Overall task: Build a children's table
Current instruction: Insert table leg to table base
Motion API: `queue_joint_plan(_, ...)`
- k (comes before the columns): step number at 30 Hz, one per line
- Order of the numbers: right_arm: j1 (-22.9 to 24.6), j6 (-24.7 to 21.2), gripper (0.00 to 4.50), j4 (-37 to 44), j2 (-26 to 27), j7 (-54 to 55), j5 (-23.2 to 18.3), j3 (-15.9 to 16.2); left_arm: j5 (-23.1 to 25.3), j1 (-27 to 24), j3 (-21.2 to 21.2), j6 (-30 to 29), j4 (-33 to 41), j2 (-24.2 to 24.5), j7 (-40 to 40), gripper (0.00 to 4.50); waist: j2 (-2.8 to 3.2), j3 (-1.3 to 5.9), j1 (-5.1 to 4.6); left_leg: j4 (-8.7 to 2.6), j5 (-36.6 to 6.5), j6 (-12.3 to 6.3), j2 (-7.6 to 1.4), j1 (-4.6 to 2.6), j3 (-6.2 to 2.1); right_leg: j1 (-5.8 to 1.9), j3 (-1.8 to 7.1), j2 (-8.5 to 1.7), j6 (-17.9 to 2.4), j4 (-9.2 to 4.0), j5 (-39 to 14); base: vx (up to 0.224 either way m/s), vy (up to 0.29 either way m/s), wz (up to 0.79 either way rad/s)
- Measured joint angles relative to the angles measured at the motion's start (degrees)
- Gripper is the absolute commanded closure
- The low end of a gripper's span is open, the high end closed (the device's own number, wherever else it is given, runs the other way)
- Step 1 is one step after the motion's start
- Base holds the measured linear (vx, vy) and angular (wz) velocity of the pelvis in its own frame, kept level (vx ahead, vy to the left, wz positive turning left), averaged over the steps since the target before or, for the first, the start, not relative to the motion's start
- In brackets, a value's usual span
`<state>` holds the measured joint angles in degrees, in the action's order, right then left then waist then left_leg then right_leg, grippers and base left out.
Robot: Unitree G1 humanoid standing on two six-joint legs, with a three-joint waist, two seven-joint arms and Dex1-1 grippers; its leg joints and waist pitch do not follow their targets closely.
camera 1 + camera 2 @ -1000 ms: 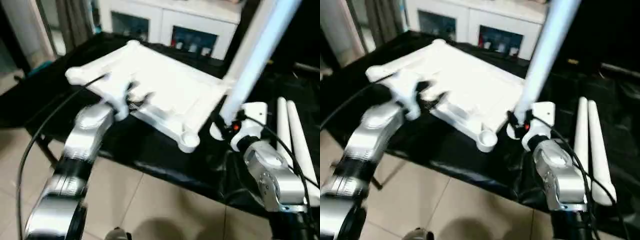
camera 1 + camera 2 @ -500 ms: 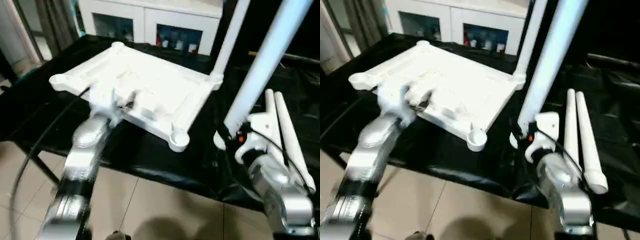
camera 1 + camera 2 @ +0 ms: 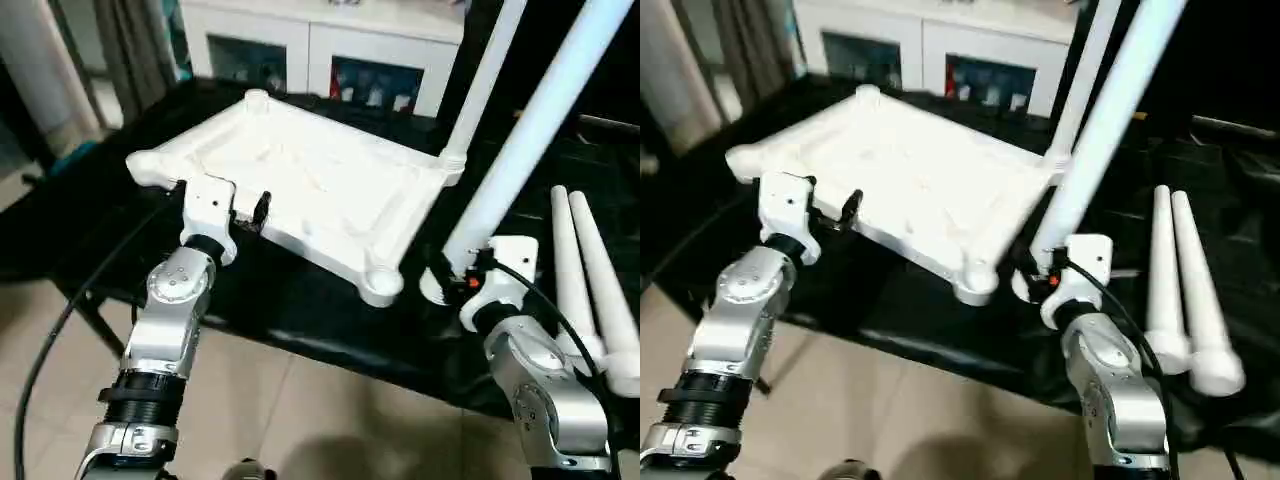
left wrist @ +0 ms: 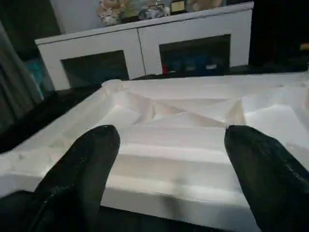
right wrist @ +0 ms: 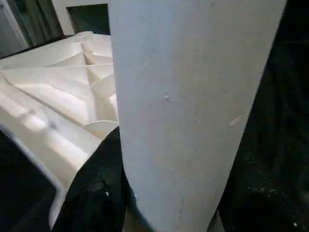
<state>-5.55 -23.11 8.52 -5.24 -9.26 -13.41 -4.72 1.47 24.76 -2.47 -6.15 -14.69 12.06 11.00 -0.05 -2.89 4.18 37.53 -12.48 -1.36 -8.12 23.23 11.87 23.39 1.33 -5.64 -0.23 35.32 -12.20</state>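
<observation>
On the left, your left gripper (image 3: 243,209) had drawn back from the tabletop (image 3: 300,190) since a second before: earlier its white wrist block lay over the near edge of the top, and now it hung just off that edge, near the top's near left corner. In the left wrist view its two black fingers (image 4: 79,169) stood wide apart with nothing between them, the ribbed underside of the top lying just ahead of them. They touched nothing that you could see.

The tabletop itself lay upside down on the left half of the black-cloth table (image 3: 300,310), ribs up, with its near right corner socket (image 3: 380,283) close to the front edge. It seemed to sit much as it had, though the camera had shifted. One leg (image 3: 480,90) stood upright in the far right corner socket.

To the right of that, your right gripper (image 3: 462,275) was closed around a second leg (image 3: 530,130), held low down and slanting up and away to the right, just beside the near right socket but not in it. That grip and slant looked unchanged.

Furthest right, two spare legs (image 3: 590,280) lay side by side on the cloth near its right edge.
</observation>
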Motion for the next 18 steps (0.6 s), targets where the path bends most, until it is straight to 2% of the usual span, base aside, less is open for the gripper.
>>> queue_joint_plan(1,-0.14,0.0,2.57,-0.13,-0.02,0.03,0.0,0.22,0.26,0.03,0.0,-0.17,-0.02,0.28,-0.2,0.43,-0.03,0.02,-0.95,-0.07,0.05,-0.33,0.26,0.04,0.01,-0.39,-1.7,0.32,-1.11,0.08,0.17,-0.03,0.175,0.05)
queue_joint_plan(2,-0.22,0.1,2.57,-0.18,-0.21,0.1,0.02,0.14,0.46,0.13,-0.05,-0.28,-0.03,0.26,-0.4,0.43,-0.1,0.06,-1.32,-0.22,0.12,-0.46,0.6,0.05,0.06,-0.59,-2.04,0.3,-1.49,-0.03,0.87,-0.034,0.126,0.05)
queue_joint_plan(3,-0.44,0.13,2.57,-0.31,-0.31,0.17,0.04,0.14,0.47,0.23,0.04,-0.3,-0.03,0.12,-0.56,0.43,-0.13,0.06,-1.52,-0.39,0.14,-0.47,0.82,0.05,0.23,-0.66,-1.97,0.03,-1.36,-0.38,1.3,-0.035,0.087,0.03)
queue_joint_plan(4,-0.76,0.14,2.57,-0.44,-0.27,0.24,0.06,0.21,0.51,0.3,0.01,-0.35,-0.03,0.04,-0.79,0.43,-0.21,0.06,-1.7,-0.47,0.15,-0.46,1.01,0.05,0.32,-0.73,-2.01,-0.72,-1.13,-0.52,1.39,-0.035,0.087,0.03)
queue_joint_plan(5,-0.88,0.17,2.57,-0.47,-0.27,0.22,0.08,0.29,0.52,0.32,0.01,-0.6,-0.02,0.01,-1.06,0.43,-0.34,0.06,-1.82,-0.49,0.14,-0.46,1.12,0.04,0.35,-0.75,-2.01,-0.86,-0.48,-0.6,1.32,0.0,0.0,0.0)
queue_joint_plan(8,-1.09,0.18,2.57,-1.02,-0.17,0.21,0.14,0.37,0.66,0.32,0.06,-1.62,-0.03,0.21,-1.16,0.43,-0.47,0.06,-2.09,-0.69,0.15,-0.44,1.13,0.03,0.25,-0.73,-2.04,-0.92,1.37,-1.06,1.09,0.0,0.0,0.0)
queue_joint_plan(15,-2.08,0.18,2.57,-2.57,0.2,-0.11,0.47,0.79,-1.9,0.21,-0.06,-3.8,0.28,0.07,1.21,0.43,-0.73,0.09,-2.2,-1.1,0.52,0.13,0.91,0.03,0.12,-0.68,-2.15,-0.79,2.66,-1.12,1.9,0.0,0.0,0.0)
queue_joint_plan(18,-2.67,0.18,2.57,-2.57,0.1,-0.74,0.45,1.11,-3.09,0.19,-0.31,-4.52,0.98,-0.21,1.8,0.43,-0.8,0.11,-2.15,-1.45,0.7,0.42,0.69,-0.03,0.12,-0.56,-2.26,-0.63,2.4,-1.1,2.12,0.014,-0.02,-0.01)
